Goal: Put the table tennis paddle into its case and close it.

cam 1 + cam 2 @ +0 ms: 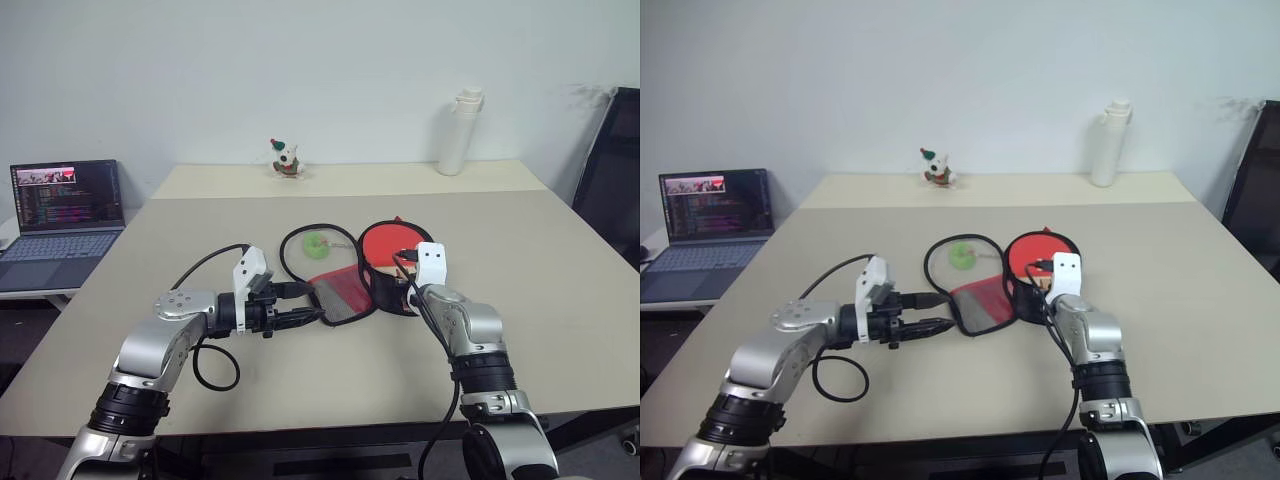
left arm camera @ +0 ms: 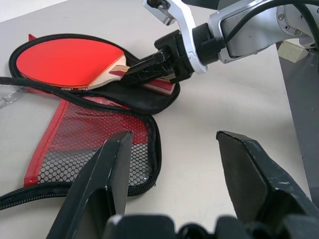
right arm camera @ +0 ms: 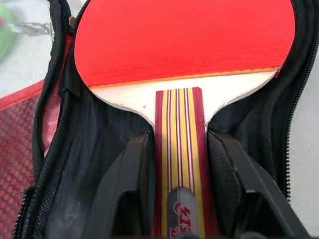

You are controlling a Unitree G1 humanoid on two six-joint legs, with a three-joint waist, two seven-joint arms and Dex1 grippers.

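**Paddle lying in the open case, right fingers either side of its handle**

I see the table tennis paddle (image 3: 184, 37) lying red face up inside the opened case (image 2: 99, 144), near the middle of the table (image 1: 560, 300), a little toward its right edge. The case's black half sits under the paddle; its red mesh flap (image 1: 340, 292) is folded out flat toward the left, and the zip edge loops around a small green object (image 1: 318, 243) on the tabletop.

My right gripper (image 3: 179, 164) has its fingers spread on each side of the striped wooden handle, with a narrow gap visible on both sides, so I read it as loosened rather than pinching.

My left gripper (image 1: 298, 305) hovers just left of the mesh flap, fingers apart and holding nothing.

At the far edge stand a small toy figure (image 1: 286, 160) and a white bottle (image 1: 460, 132). A laptop (image 1: 62, 215) sits off the left side.
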